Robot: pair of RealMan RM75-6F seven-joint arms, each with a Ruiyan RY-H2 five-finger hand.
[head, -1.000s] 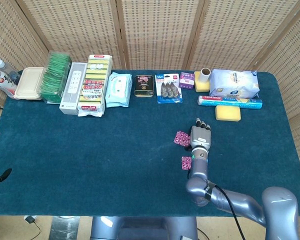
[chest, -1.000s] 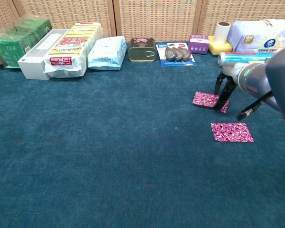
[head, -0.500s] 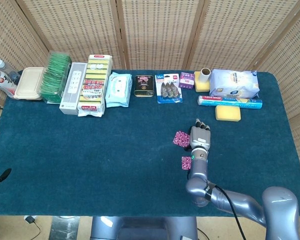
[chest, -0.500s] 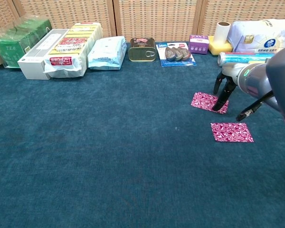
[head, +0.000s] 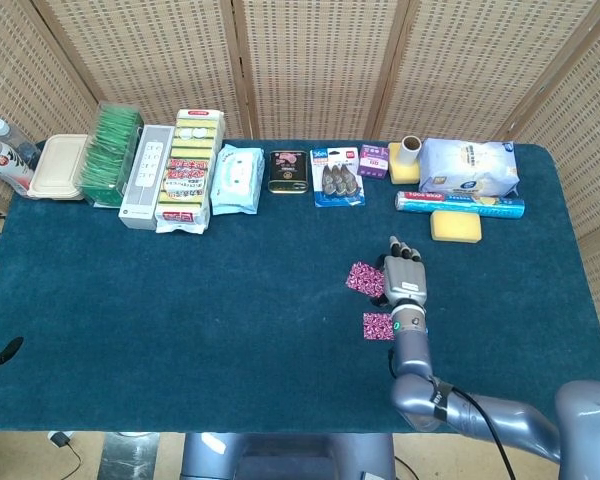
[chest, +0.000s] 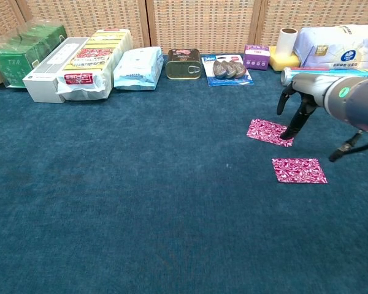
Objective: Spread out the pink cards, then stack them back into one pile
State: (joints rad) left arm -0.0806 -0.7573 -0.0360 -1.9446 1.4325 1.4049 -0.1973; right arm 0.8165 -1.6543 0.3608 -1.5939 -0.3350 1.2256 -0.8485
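Only chest view shows right hand (chest: 306,107) fingertip touching card (chest: 268,131).

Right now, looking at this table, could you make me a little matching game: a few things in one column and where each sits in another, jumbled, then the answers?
Things:
1. far pink card
2. near pink card
3. brass tin
4. yellow sponge

Places:
A. back row, between the wipes pack and the blue blister pack
B. lying alone on the cloth, nothing touching it
C. under a fingertip of the right hand
D. just in front of the long foil roll

Pairs: 1-C, 2-B, 3-A, 4-D
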